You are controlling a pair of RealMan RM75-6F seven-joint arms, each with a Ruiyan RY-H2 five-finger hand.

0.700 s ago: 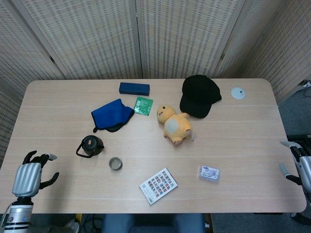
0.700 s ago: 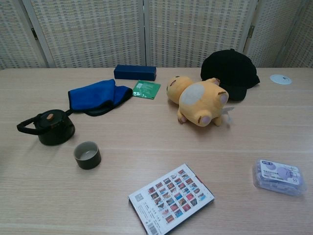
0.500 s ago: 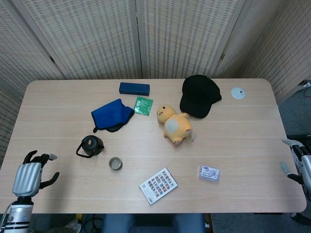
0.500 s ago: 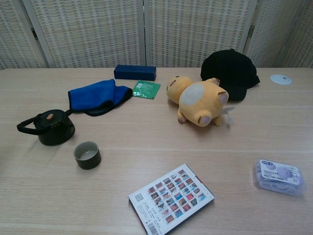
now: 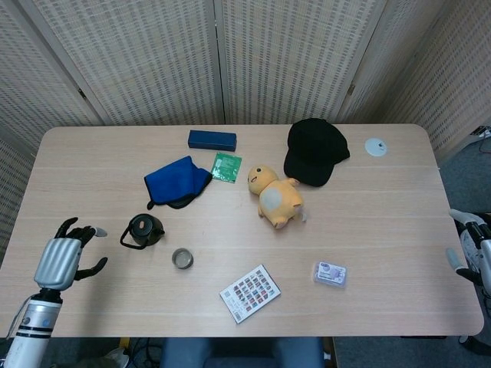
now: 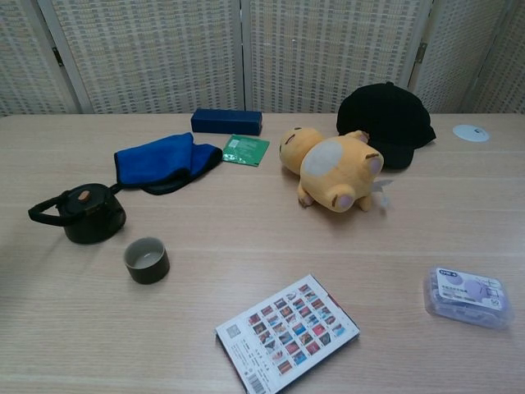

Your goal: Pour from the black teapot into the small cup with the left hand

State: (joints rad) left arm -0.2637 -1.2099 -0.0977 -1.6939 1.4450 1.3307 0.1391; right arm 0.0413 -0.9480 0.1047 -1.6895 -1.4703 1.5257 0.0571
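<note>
The black teapot [image 5: 143, 229] [image 6: 85, 213] stands on the left part of the table, its loop handle pointing left. The small dark cup [image 5: 182, 258] [image 6: 147, 259] sits upright just to its front right, a short gap from it. My left hand [image 5: 66, 256] hovers at the table's front left corner, left of the teapot and apart from it, fingers spread and holding nothing. My right hand [image 5: 476, 247] shows only partly at the right edge of the head view, off the table, fingers apart and empty. The chest view shows neither hand.
Behind the teapot lies a blue cloth [image 5: 176, 182], with a dark blue box [image 5: 212, 139] and a green packet [image 5: 226, 167] beyond. A yellow plush toy [image 5: 276, 198], black cap [image 5: 314, 152], white disc [image 5: 375, 146], card sheet [image 5: 250, 293] and small plastic box [image 5: 330, 273] lie to the right.
My left hand has moved forward and right over the table's corner, closer to the teapot. The right hand has slipped slightly further toward the frame's right edge. The objects have stayed put.
</note>
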